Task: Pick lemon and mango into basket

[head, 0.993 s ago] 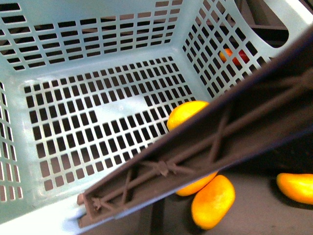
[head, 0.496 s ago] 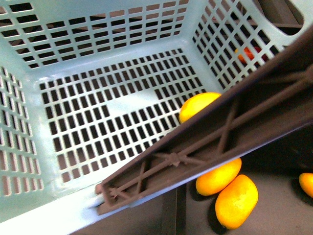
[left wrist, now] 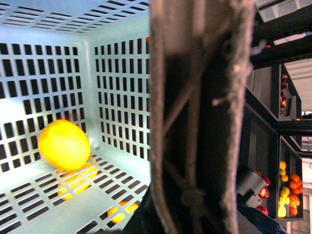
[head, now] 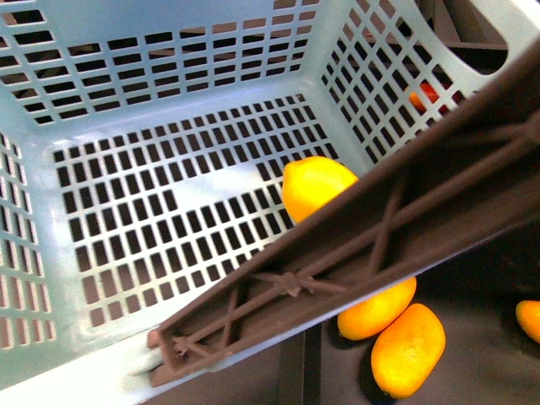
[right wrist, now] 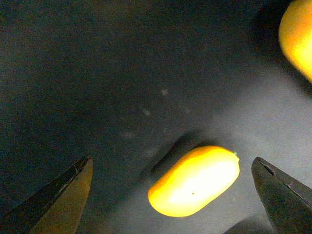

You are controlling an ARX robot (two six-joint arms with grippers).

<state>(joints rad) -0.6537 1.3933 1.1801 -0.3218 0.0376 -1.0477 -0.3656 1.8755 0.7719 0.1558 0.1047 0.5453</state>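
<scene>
The turquoise basket (head: 169, 101) fills the front view, hanging by its brown handle (head: 354, 253). My left gripper is shut on the basket's handle (left wrist: 200, 122), which hides the jaws. The lemon (head: 316, 187) lies inside on the slotted base near a wall, partly behind the handle; it also shows in the left wrist view (left wrist: 64, 145). In the right wrist view a yellow-orange mango (right wrist: 195, 181) lies on a dark surface. My right gripper (right wrist: 171, 161) is open above it, one finger on each side, not touching.
Two yellow-orange mangoes (head: 377, 309) (head: 408, 350) lie on the dark surface under the basket's near edge, and another (head: 529, 319) at the right edge. A red-orange fruit (head: 426, 95) shows through the right wall. Shelves of fruit (left wrist: 287, 190) stand beyond the handle.
The basket has swung in the front view. The lemon has rolled a little left on the base, and more of it shows from behind the handle.
</scene>
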